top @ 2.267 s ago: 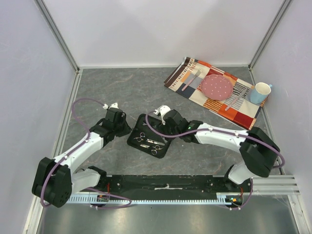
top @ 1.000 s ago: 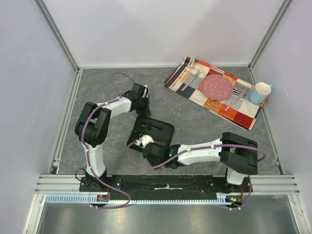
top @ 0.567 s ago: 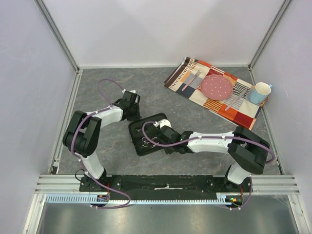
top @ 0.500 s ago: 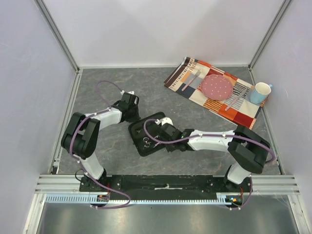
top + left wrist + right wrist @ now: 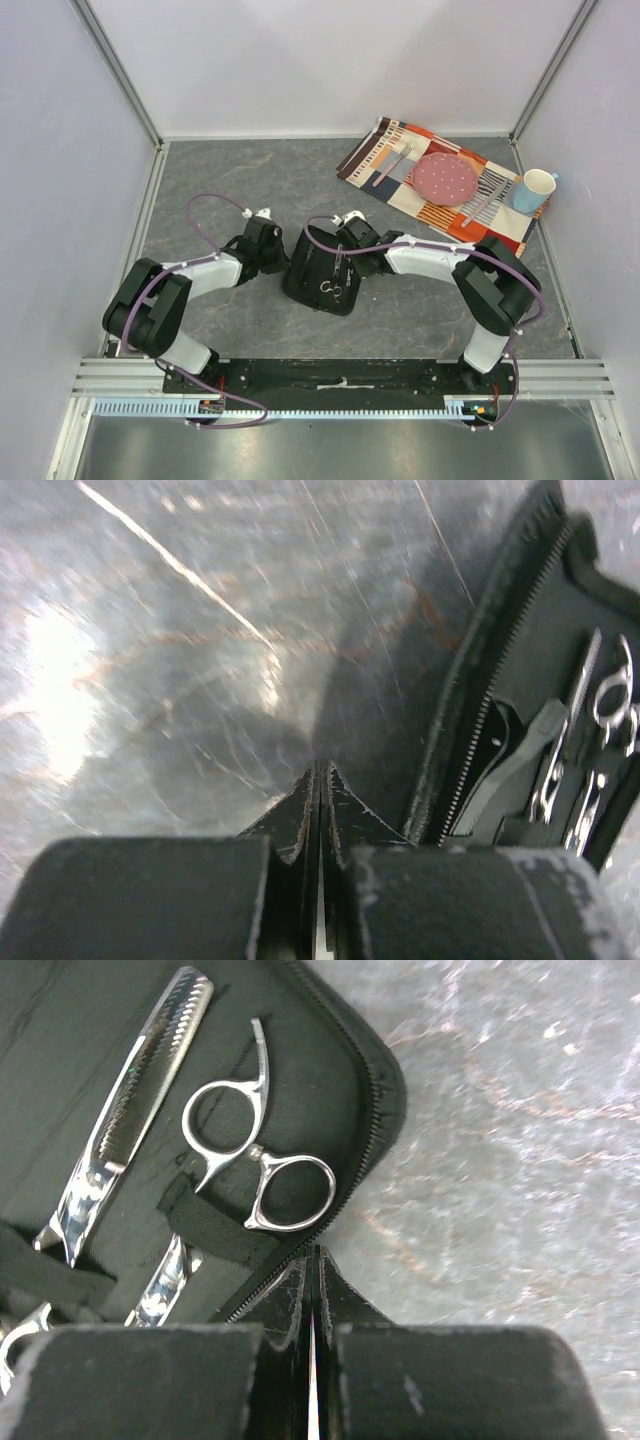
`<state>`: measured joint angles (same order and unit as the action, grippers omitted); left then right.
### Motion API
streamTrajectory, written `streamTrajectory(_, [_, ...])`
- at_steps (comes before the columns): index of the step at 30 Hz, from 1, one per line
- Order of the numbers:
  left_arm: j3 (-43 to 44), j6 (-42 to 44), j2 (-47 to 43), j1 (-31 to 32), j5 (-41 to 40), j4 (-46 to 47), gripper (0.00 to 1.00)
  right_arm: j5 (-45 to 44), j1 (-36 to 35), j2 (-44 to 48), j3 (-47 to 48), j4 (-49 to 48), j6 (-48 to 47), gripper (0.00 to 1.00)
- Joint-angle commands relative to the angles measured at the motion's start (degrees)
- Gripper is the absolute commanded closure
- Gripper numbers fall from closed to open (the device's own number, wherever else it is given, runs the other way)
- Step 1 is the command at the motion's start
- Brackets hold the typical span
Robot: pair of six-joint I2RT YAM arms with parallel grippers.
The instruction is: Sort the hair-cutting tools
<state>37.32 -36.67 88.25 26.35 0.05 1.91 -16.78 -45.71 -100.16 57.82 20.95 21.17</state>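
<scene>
A black zip case (image 5: 308,268) lies open mid-table with silver scissors (image 5: 329,288) strapped inside. In the right wrist view, one ring-handled pair of scissors (image 5: 255,1165) and a toothed blade (image 5: 140,1085) lie on the case lining (image 5: 60,1020). My right gripper (image 5: 315,1256) is shut, its tips at the zip edge by the rings, nothing visibly between them. From above, the right gripper (image 5: 343,266) is over the case's right side. My left gripper (image 5: 321,772) is shut over bare table just left of the case's raised zip edge (image 5: 470,720). The scissors (image 5: 600,705) show inside. The left gripper (image 5: 281,260) sits at the case's left side.
At the back right a patterned placemat (image 5: 400,195) carries a pink plate (image 5: 445,178), a fork (image 5: 392,165) and a knife (image 5: 485,205). A blue cup (image 5: 535,190) stands at its right end. White walls and metal rails enclose the grey table (image 5: 220,190).
Both arms have swung about. The left gripper has come nearer, to the case's left side. The right gripper has moved to its right side. The case has turned and shifted slightly.
</scene>
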Motion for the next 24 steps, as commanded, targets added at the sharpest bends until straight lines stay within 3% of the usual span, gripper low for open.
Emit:
streamTrajectory(1, [-4.9, -5.0, 1.3, 6.0, 6.1, -7.1, 0.98, 4.7, 0.4, -5.7, 2.1, -4.3, -4.0, 1.0])
streamTrajectory(10, [-10.1, -7.8, -3.3, 9.7, 1.9, -6.7, 0.98, 3.1, 3.7, -7.9, 8.4, -0.3, -8.0, 1.0])
streamTrajectory(16, [-5.1, -4.9, -12.4, 9.6, -4.4, -17.3, 0.94, -4.0, 5.5, -3.5, 7.6, 2.1, -8.3, 0.94])
streamTrajectory(18, [-3.2, -4.3, -14.9, 9.6, -6.1, -21.0, 0.89, -5.3, 5.5, -1.5, 6.2, 2.3, -7.6, 0.8])
streamTrajectory(24, [-2.4, -4.2, -23.1, 9.5, -8.1, -25.4, 0.75, -5.6, 5.5, 2.9, 2.2, 1.4, -6.3, 0.63])
